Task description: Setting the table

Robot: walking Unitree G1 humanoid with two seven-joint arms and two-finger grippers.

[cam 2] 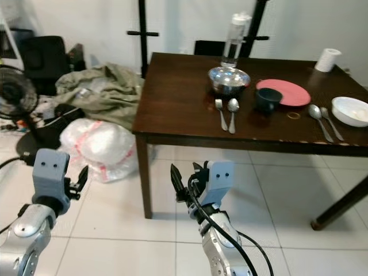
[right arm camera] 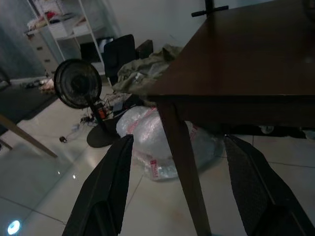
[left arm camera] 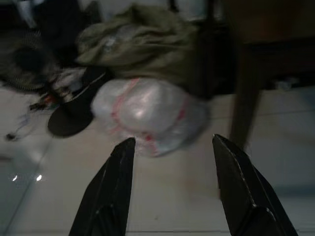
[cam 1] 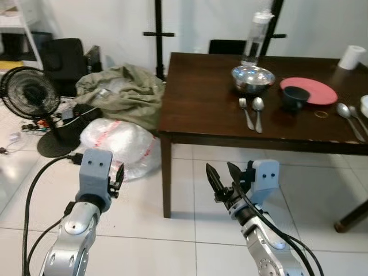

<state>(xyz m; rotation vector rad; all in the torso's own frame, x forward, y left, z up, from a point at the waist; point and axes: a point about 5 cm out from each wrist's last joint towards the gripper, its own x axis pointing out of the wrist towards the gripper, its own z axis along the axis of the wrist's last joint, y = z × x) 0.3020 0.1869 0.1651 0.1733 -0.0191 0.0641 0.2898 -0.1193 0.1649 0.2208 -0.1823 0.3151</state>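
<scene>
Half a white bowl (cam 2: 352,110), cropped at table (cam 2: 172,109) edge.

home dining room: set table (cam 1: 201,109), fan (cam 1: 29,95)

Dark brown worktop (cam 1: 201,98); red plate (cam 1: 313,90); silver bowl (cam 1: 252,79); white bowl (cam 2: 352,110); black fan (cam 1: 30,95); olive cloth (cam 1: 123,89).

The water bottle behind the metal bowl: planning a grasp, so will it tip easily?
Probably. The water bottle is tall and narrow, so a high push could topple it. Its clear plastic looks smooth, maybe slippery. The metal bowl sits close in front.
</scene>
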